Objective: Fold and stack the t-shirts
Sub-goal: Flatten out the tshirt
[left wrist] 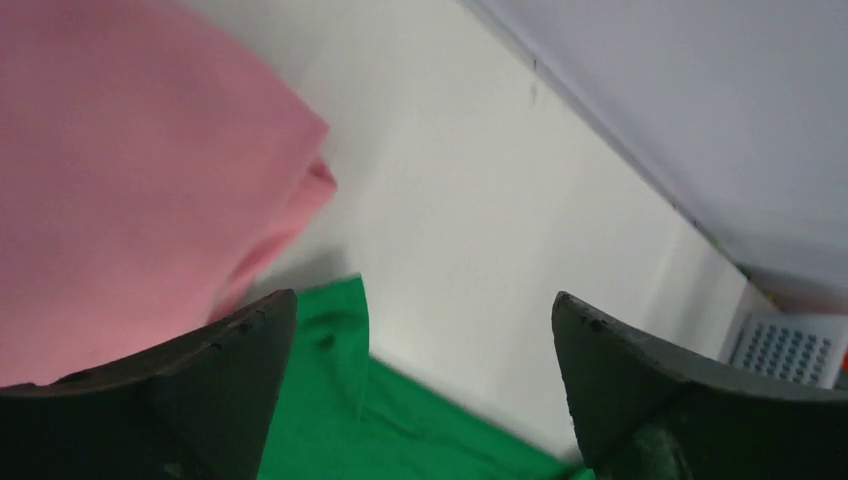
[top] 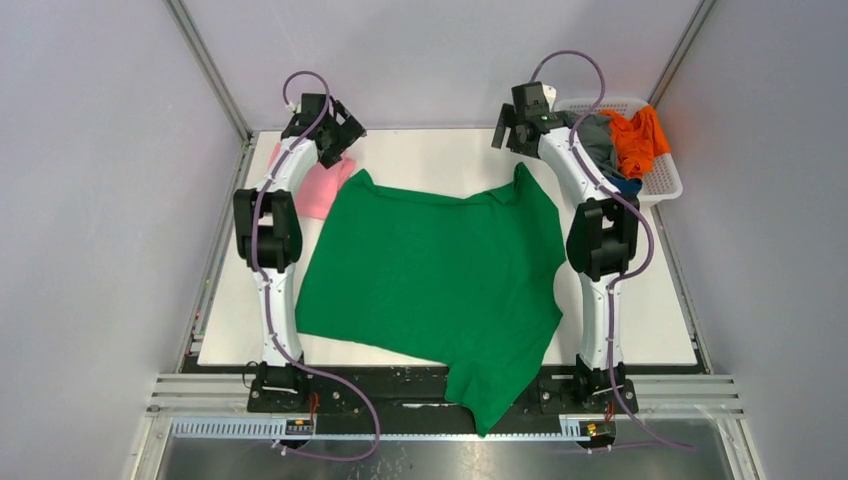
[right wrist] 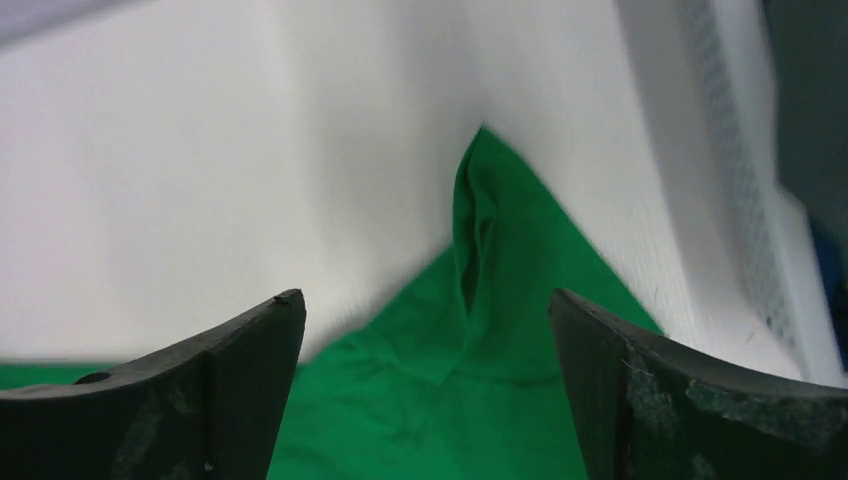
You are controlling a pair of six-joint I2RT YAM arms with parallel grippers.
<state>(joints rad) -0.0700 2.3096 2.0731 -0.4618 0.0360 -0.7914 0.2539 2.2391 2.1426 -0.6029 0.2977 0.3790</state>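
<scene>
A white desk (top: 640, 330) seen from above, with two robot arms bolted at its near edge and reaching to the far side.

A bright green t-shirt (top: 440, 280) lies spread open across the middle of the desk and covers most of it. Its two far corners come to points, one near each arm's tip. One part of it hangs over the near edge, between the arm bases (sleeve or hem, it is hard to say).

A white slatted basket (top: 668, 182) stands at the far right corner. It holds an orange t-shirt (top: 640, 135), a grey t-shirt (top: 598, 140) and a glimpse of a dark blue t-shirt (top: 627, 186), all bunched up.

A pink t-shirt (top: 320, 190), folded, lies at the far left, just beside the green corner.

The left claw (left wrist: 422, 300) hovers over that corner, fingers spread wide, holding nothing. The right claw (right wrist: 427, 295) hovers over the other far corner, equally wide and empty.

The step in hand looks like laying the green shirt flat, with no fold made yet. The next move probably calls for gripping one edge with both claws and carrying it across, minding the overhanging part.
</scene>
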